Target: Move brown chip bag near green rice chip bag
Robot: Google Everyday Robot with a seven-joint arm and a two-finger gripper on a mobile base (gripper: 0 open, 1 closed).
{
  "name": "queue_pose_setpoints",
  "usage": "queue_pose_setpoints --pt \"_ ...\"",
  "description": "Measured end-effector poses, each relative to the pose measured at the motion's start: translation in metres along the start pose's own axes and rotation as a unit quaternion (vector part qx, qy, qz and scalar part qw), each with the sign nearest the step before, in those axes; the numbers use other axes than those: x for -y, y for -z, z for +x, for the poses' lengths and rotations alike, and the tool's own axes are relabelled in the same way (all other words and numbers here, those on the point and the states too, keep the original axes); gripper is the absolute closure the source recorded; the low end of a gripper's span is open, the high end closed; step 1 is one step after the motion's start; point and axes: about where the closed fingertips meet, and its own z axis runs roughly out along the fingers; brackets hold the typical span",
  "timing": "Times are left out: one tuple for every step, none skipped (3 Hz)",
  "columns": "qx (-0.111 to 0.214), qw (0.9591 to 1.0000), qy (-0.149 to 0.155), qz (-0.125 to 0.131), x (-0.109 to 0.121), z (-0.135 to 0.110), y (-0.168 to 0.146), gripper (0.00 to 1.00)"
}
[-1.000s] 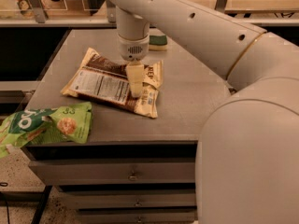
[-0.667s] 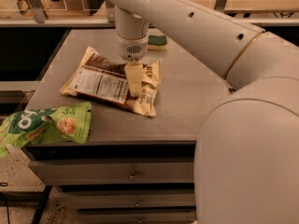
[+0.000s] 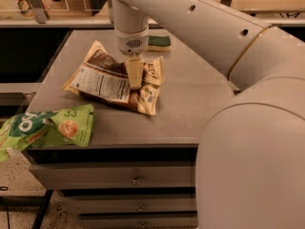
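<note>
brown bag: go front-left, low & slow

gripper [image 3: 134, 78] is down on the middle of the brown chip bag [image 3: 102, 82], mid counter [image 3: 190, 109]; can't tell if it's clamped or just pressing. green rice chip bag [image 3: 52, 127] hangs over the front-left corner, near but apart. imo: confirm the hold 1st, keep low, stop just beside it w/o knocking it off the edge.

claw [image 3: 135, 81] — on brown chip bag [image 3: 99, 83]
</note>
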Motion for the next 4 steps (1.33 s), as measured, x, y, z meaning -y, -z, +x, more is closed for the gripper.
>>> queue_pose_setpoints --pt "0.002 0.9997 0.004 0.023 0.011 0.004 0.028 1.00" --pt "0.003 0.9985 0.023 0.050 0.022 -0.003 0.058 1.00" --pt "0.005 0.9956 0.064 0.069 0.025 -0.021 0.082 1.00" --pt "0.009 0.9905 0.113 0.078 0.018 -0.044 0.097 1.00"
